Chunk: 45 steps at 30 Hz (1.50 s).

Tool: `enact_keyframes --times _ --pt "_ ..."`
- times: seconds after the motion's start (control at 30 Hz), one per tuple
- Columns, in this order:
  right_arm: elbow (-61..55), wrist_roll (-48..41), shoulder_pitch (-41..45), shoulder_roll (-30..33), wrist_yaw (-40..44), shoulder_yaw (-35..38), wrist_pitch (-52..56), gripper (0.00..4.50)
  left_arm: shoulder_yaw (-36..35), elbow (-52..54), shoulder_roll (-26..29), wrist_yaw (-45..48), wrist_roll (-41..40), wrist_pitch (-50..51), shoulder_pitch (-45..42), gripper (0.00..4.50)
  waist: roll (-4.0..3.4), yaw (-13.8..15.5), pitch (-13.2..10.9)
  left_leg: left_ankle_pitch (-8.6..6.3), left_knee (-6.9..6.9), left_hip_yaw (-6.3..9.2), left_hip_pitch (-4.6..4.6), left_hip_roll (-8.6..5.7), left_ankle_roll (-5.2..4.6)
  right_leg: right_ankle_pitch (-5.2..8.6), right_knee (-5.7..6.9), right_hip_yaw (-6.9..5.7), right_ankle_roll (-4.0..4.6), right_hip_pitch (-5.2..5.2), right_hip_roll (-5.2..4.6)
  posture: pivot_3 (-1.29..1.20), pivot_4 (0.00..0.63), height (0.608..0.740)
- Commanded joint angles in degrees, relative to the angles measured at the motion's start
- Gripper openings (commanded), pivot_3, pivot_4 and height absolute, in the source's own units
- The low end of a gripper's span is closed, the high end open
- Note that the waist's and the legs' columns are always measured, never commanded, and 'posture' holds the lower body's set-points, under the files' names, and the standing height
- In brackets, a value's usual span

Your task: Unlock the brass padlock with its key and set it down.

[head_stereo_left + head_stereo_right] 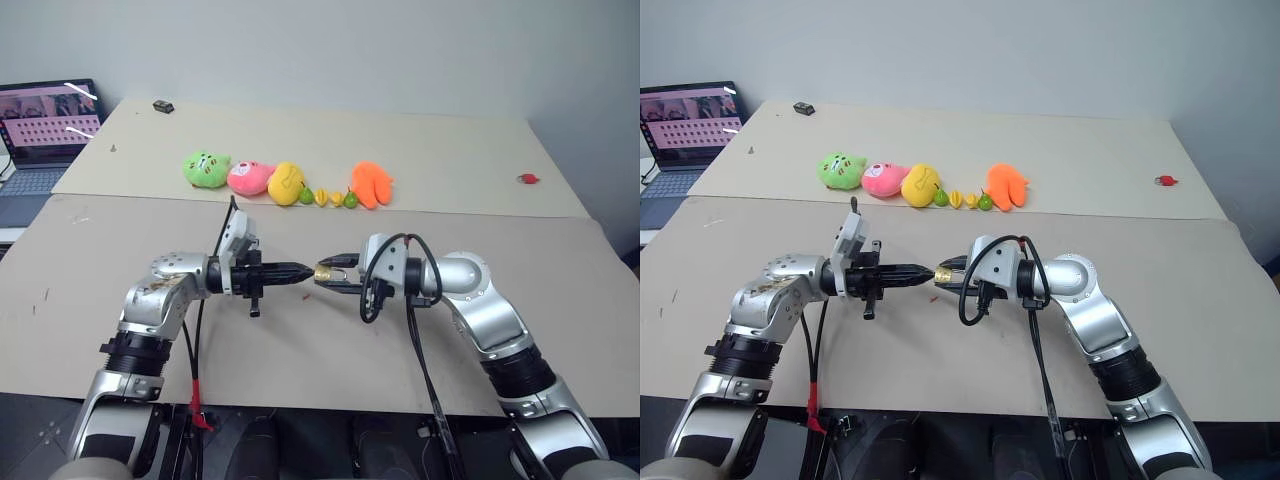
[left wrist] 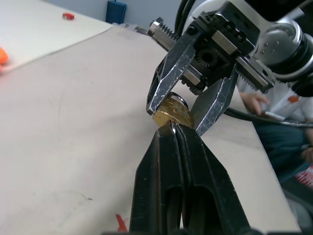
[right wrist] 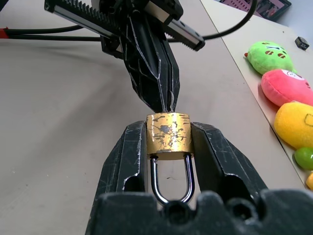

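Padlock held between two grippers above the beige surface (image 1: 560, 300)

The right gripper (image 3: 168, 147) is partly open, its two black fingers clamped on either side of the brass padlock (image 3: 168, 137), whose silvery shackle loop runs back between the fingers toward the gripper's base. The left gripper (image 1: 303, 270) is fully closed, its tips pressed against the padlock's far face; a thin sliver of silvery metal, likely the key (image 2: 171, 126), shows at the pinched tips. Both grippers meet near the middle of the head view, the left reaching in from nine o'clock, the right from three o'clock. Plush toys (image 1: 245, 176) lie in a row toward twelve o'clock, close together.
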<state>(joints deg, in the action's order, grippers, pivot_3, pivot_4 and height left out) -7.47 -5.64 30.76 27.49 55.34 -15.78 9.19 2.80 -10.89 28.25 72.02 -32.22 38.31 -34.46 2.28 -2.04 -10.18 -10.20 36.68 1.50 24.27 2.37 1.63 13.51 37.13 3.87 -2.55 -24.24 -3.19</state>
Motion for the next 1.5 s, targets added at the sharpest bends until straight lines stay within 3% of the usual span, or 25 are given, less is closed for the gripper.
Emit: enact_keyframes --times 0.03,0.17,0.27,0.4,0.77,0.8,0.97,1.5 --pt "-1.66 -0.52 1.17 -0.44 -1.35 1.58 -0.59 0.93 -5.29 -2.93 -3.19 -6.75 -8.91 17.54 -4.65 0.07 0.03 0.05 -0.02 0.0 0.08 0.03 0.03 0.0 0.0 0.01 0.01 -0.03 -0.04 0.0 0.01 0.0 0.15 0.722" --pt "-1.91 -0.58 0.85 -0.05 -1.36 1.67 -0.66 0.93 -7.33 -1.96 -4.29 -10.45 -12.0 25.78 -5.19 1.15 0.03 -0.64 -0.02 -0.04 0.07 0.04 0.03 0.04 -0.06 0.04 0.01 -0.03 -0.1 -0.03 0.04 0.0 0.15 0.722" --pt "-1.56 -0.59 1.09 -0.04 -1.32 1.59 -0.75 0.93 -8.13 -1.92 -4.63 -11.8 -14.11 30.46 -5.79 2.31 0.03 -0.6 -0.02 -0.05 0.06 0.04 -0.01 0.06 -0.07 -0.05 0.06 -0.02 0.07 -0.02 0.06 0.0 0.15 0.722" --pt "-1.65 -0.66 1.19 -0.07 -1.21 1.54 -0.6 0.93 -8.22 -1.71 -3.82 -12.12 -16.98 37.26 -6.45 2.31 0.03 -0.52 -0.02 -0.04 0.06 0.03 -0.02 0.04 -0.07 -0.05 0.06 -0.02 0.06 -0.01 0.04 0.0 0.15 0.722" --pt "-1.77 -0.5 0.84 -0.19 -1.63 1.61 -0.51 0.93 -9.42 -4.75 -6.0 -15.92 -14.46 32.02 -8.17 2.31 0.03 -0.39 -0.02 -0.04 0.06 0.03 -0.02 0.03 -0.06 -0.06 0.04 -0.02 0.09 -0.01 0.03 0.0 0.15 0.722" --pt "-1.78 -0.51 0.82 -0.19 -1.65 1.61 -0.51 0.93 -8.9 -4.85 -5.98 -15.75 -14.09 31.37 -8.14 1.79 0.03 -0.39 -0.02 -0.04 0.06 0.04 -0.01 0.03 -0.06 -0.06 0.04 -0.02 0.08 -0.01 0.03 0.0 0.15 0.722" --pt "-1.69 -0.51 0.97 -0.19 -1.79 1.7 -0.49 0.93 -7.6 -4.03 -6.01 -14.67 -14.15 31.02 -7.34 0.04 0.03 -0.39 -0.02 -0.04 0.06 0.03 0.0 0.03 -0.06 -0.06 0.04 -0.02 0.09 -0.01 0.03 0.0 0.15 0.722" --pt "-0.74 -0.34 1.57 -0.54 -1.6 1.44 -1.25 0.93 -6.02 -1.41 -3.97 -12.49 -17.07 38.02 -6.48 0.04 0.03 -0.43 -0.02 -0.04 0.06 0.03 -0.01 0.03 -0.06 -0.06 0.04 -0.02 0.08 -0.01 0.03 0.0 0.15 0.722"
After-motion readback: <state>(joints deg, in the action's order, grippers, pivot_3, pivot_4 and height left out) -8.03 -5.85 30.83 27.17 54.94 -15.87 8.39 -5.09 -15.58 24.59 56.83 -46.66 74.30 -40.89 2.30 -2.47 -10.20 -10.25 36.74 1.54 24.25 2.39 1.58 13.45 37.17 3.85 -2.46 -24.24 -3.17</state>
